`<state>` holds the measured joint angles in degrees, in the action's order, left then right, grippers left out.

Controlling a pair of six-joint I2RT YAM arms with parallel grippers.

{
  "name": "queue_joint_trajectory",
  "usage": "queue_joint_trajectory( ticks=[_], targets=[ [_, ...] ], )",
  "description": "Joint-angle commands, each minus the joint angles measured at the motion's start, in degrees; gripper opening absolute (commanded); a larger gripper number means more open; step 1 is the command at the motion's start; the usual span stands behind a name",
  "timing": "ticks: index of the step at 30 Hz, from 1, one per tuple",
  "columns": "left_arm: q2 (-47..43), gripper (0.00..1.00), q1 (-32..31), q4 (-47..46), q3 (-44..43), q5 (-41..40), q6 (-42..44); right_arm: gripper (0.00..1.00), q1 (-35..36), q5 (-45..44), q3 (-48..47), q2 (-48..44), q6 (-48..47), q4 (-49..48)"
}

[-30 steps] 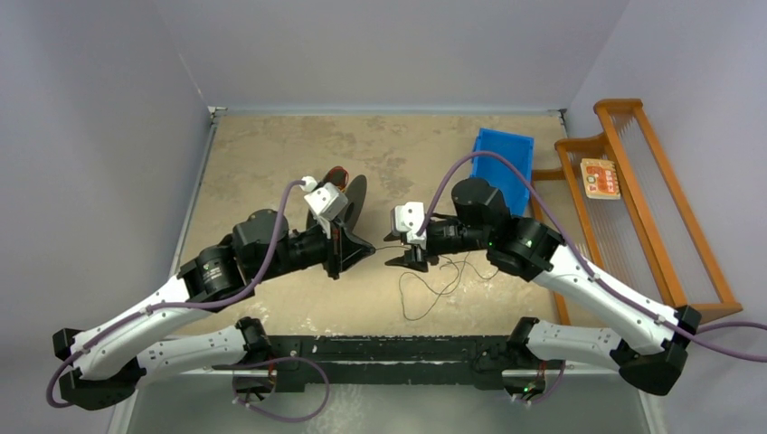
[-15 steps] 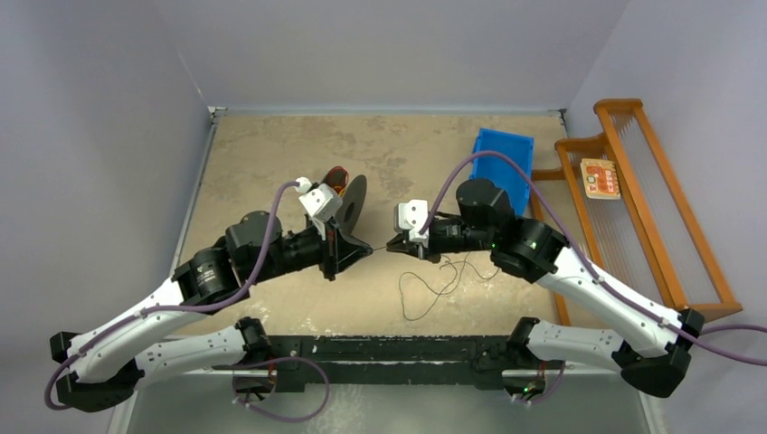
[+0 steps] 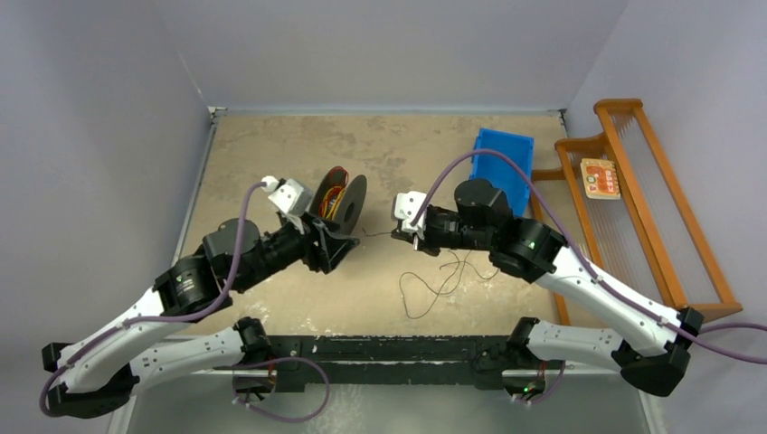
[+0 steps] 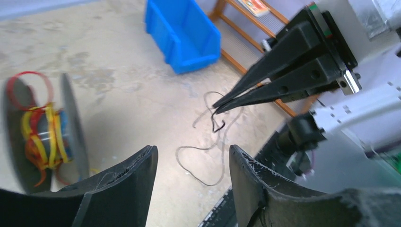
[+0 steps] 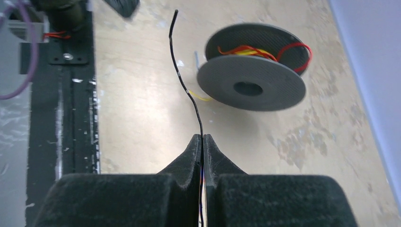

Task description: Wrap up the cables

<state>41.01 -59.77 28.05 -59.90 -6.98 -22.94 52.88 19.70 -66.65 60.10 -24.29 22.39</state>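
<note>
A thin black cable [image 5: 188, 93] is pinched in my right gripper [image 5: 202, 138], which is shut on it above the table's middle [image 3: 395, 235]. Its free end sticks out toward the spool; the rest lies in loose loops [image 4: 211, 185] on the table below. Red, yellow and orange cables are wound on the black two-flanged spool [image 3: 339, 201], which stands on edge [image 4: 42, 127]. My left gripper [image 4: 191, 153] is open and empty, just in front of the spool and apart from the black cable [image 3: 333, 246].
A blue bin [image 3: 502, 167] sits at the back right, behind the right arm. A wooden rack [image 3: 633, 199] stands beyond the table's right edge. A black rail [image 3: 389, 348] runs along the near edge between the arm bases.
My left gripper has let go of the black cable, opened and pulled back left toward the spool. The right gripper closed on the cable and now holds it alone.
</note>
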Motion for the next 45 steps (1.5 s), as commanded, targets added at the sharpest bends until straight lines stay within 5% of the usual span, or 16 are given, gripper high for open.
queue_joint_trajectory(
  ticks=[1,14,26,36,45],
  targets=[
    [-2.6,0.57,0.0,1.2,-0.9,-13.6,0.2,0.0,0.1,-11.3,-1.7,1.6,1.5,-1.0],
    [2.6,0.58,0.0,11.5,-2.0,-34.5,-0.2,0.0,0.0,-35.5,-3.1,8.1,-0.7,-0.9],
    [14.0,0.58,1.2,11.8,-0.7,-44.2,2.2,0.0,-0.5,-40.1,0.1,10.0,-5.4,-7.3],
    [17.9,0.55,18.8,5.2,0.3,-26.0,6.9,0.0,-2.5,-39.2,1.6,10.2,-15.9,-15.9],
    [17.7,0.55,34.9,-1.6,2.9,-4.8,4.4,0.0,-4.7,-32.4,2.5,12.6,-37.9,-23.1]
  ],
)
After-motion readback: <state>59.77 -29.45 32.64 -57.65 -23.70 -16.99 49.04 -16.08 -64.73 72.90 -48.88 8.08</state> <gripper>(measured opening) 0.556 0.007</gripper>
